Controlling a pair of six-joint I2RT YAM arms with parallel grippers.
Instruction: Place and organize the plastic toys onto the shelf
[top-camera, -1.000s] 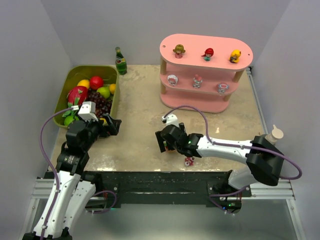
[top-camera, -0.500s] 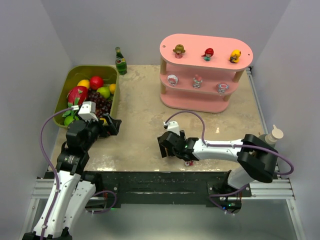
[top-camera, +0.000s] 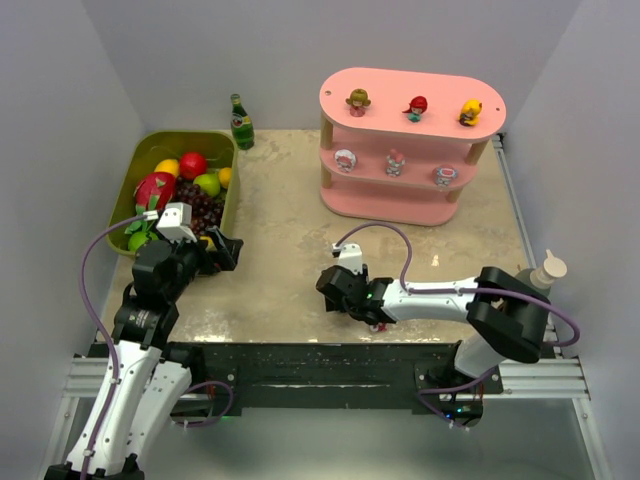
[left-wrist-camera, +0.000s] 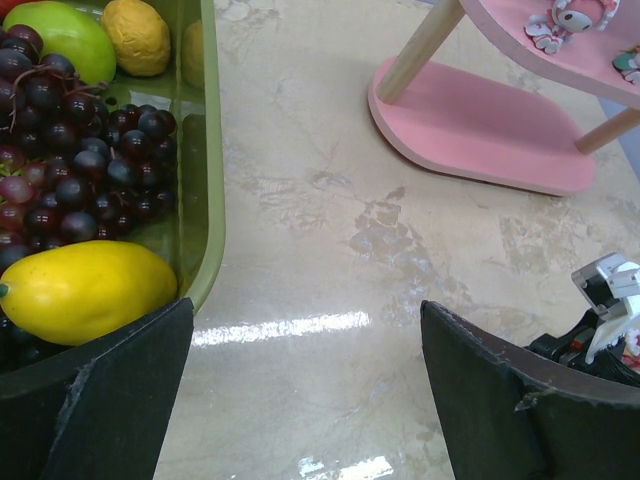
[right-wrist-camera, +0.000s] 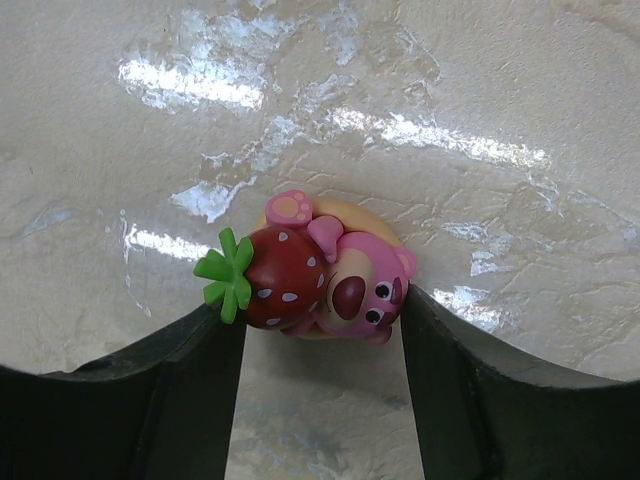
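Since a second ago the right arm has sunk lower and closer to the near edge of the tabletop (top-camera: 280, 200), while the left arm has stayed put. From above, the right gripper (top-camera: 336, 288) sits low over the tabletop, well apart from the shelf (top-camera: 390, 88), and its spread cannot be judged from this angle. A small red-and-pink toy (top-camera: 378, 322) peeks out at the near side of that arm. Six toys stand on the shelf. Three are on the top board (top-camera: 416, 107) and three on the middle board (top-camera: 395, 162). The left gripper (top-camera: 222, 248) hangs beside the green bin (top-camera: 186, 134) of fruit, and a green bottle (top-camera: 241, 122) stands behind the bin. The left wrist camera shows the left gripper (left-wrist-camera: 305, 340) spread wide with only bare tabletop between its fingers. To one side lies the bin wall (left-wrist-camera: 206, 180), with grapes (left-wrist-camera: 80, 170) and a yellow fruit (left-wrist-camera: 85, 290) inside. Farther off is the shelf's bottom board (left-wrist-camera: 480, 125), and two toys stand on the board above it. The right wrist camera shows the right gripper (right-wrist-camera: 320, 305) closed, its fingers against either side of a pink bear toy (right-wrist-camera: 350, 285). The bear hugs a red strawberry and lies on its side on the tabletop. Its lower part sits between the fingertips.
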